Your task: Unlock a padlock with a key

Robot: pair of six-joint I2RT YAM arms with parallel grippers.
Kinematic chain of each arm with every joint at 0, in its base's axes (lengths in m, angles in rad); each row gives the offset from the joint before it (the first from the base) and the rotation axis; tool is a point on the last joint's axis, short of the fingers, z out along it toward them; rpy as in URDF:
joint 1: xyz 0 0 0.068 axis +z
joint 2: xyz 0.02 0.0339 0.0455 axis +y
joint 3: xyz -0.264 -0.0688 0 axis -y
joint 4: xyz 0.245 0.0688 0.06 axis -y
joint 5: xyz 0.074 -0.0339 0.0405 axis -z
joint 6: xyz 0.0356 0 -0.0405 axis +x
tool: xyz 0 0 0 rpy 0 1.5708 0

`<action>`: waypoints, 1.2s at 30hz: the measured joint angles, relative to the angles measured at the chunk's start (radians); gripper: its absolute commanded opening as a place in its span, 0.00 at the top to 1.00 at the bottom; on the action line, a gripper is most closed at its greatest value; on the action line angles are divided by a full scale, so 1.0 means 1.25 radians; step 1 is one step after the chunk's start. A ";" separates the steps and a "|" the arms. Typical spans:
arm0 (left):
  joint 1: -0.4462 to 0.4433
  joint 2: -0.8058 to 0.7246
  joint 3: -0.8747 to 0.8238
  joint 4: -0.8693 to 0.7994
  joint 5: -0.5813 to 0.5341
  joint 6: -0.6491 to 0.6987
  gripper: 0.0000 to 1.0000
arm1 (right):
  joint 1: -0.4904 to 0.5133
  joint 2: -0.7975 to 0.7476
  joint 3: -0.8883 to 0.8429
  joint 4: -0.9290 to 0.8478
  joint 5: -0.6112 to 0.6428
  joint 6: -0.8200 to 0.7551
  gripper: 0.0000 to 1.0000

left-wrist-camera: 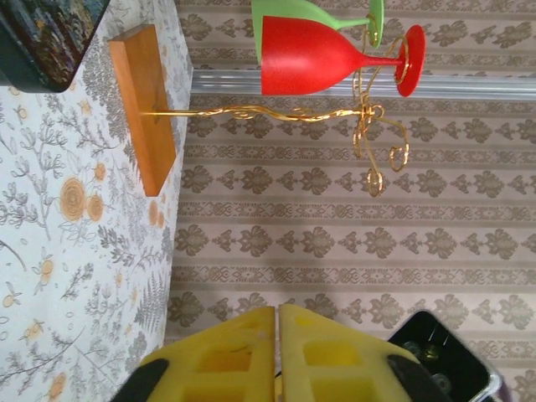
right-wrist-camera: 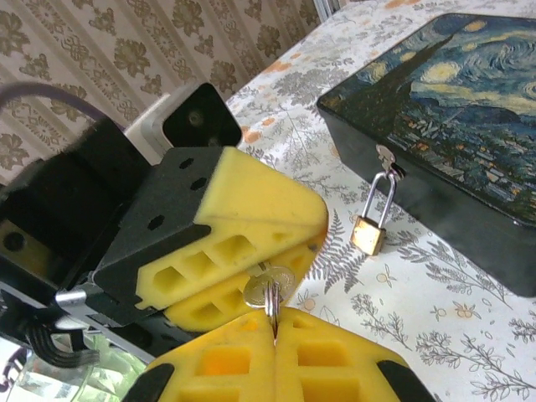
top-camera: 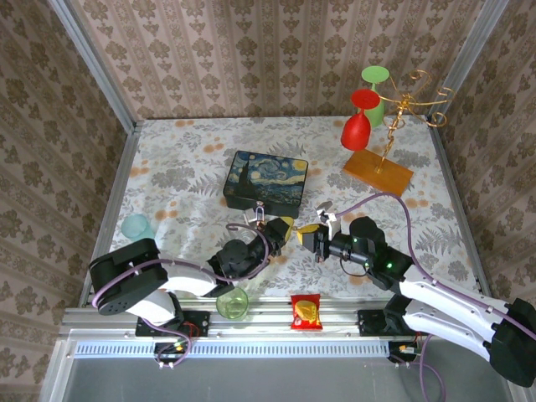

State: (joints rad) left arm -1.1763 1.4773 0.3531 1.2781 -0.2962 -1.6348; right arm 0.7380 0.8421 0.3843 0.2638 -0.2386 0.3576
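tablecloth (right-wrist-camera: 435, 335): padlock (right-wrist-camera: 368, 234) hangs beyond key (right-wrist-camera: 270, 290) in right gripper (right-wrist-camera: 275, 325).

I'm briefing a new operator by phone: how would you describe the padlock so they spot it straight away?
Find the dark box painted with a swirling blue-and-yellow night sky, mid-table. From a clasp on its side wall hangs the padlock. It is tiny, brass-bodied, with a thin silver U-shaped shackle, far smaller than the box.

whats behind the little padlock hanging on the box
Behind the padlock is the dark front wall of the starry-night box, whose hasp its shackle hangs from. The lid is shut, so whatever is inside the box is hidden.
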 measured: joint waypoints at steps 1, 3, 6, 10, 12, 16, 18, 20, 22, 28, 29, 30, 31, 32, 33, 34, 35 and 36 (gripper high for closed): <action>0.000 0.000 0.000 -0.001 0.000 0.004 0.99 | 0.000 0.000 0.000 -0.002 0.000 0.000 0.97; 0.000 0.000 0.000 0.000 0.000 0.010 1.00 | 0.000 0.000 0.000 -0.002 0.000 -0.002 0.97; 0.000 0.000 0.000 0.000 0.002 0.021 1.00 | 0.000 0.000 0.000 -0.003 0.000 -0.003 0.55; 0.009 -0.008 0.000 -0.017 0.017 0.079 1.00 | -0.045 -0.006 -0.001 0.000 -0.052 0.018 0.15; 0.025 -0.033 0.002 -0.049 0.048 0.126 1.00 | -0.121 -0.009 -0.007 0.027 -0.142 0.053 0.12; 0.057 -0.120 0.045 -0.161 0.132 0.248 1.00 | -0.242 0.025 -0.010 0.118 -0.330 0.152 0.14; 0.066 -0.168 0.077 -0.215 0.175 0.310 1.00 | -0.251 0.055 -0.004 0.147 -0.410 0.188 0.18; 0.070 -0.210 0.095 -0.247 0.206 0.358 1.00 | -0.252 0.074 0.000 0.179 -0.467 0.220 0.27; 0.073 -0.234 0.097 -0.252 0.226 0.385 1.00 | -0.251 0.083 0.001 0.219 -0.504 0.250 0.33; 0.073 -0.224 0.097 -0.259 0.265 0.406 1.00 | -0.240 0.087 0.003 0.317 -0.546 0.305 0.33; 0.074 -0.219 0.097 -0.259 0.268 0.406 1.00 | -0.234 0.089 0.004 0.325 -0.547 0.308 0.34; 0.074 -0.215 0.097 -0.259 0.272 0.406 1.00 | -0.229 0.092 0.006 0.330 -0.549 0.310 0.34; 0.074 -0.211 0.097 -0.257 0.274 0.406 1.00 | -0.224 0.095 0.008 0.334 -0.549 0.311 0.36; 0.074 -0.208 0.097 -0.255 0.278 0.406 1.00 | -0.219 0.099 0.009 0.337 -0.549 0.312 0.39; 0.074 -0.203 0.097 -0.248 0.282 0.406 1.00 | -0.216 0.102 0.011 0.338 -0.549 0.313 0.42; 0.074 -0.199 0.097 -0.243 0.284 0.406 1.00 | -0.214 0.106 0.012 0.341 -0.549 0.315 0.47; 0.074 -0.197 0.097 -0.241 0.286 0.405 1.00 | -0.213 0.109 0.012 0.344 -0.549 0.317 0.50; 0.074 -0.195 0.097 -0.240 0.287 0.405 1.00 | -0.212 0.113 0.013 0.346 -0.548 0.320 0.54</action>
State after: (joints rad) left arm -1.0843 1.2339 0.4747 0.9783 0.0620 -1.1282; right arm 0.4725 0.9829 0.4004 0.6964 -0.9241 0.7570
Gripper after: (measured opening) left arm 0.061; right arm 0.518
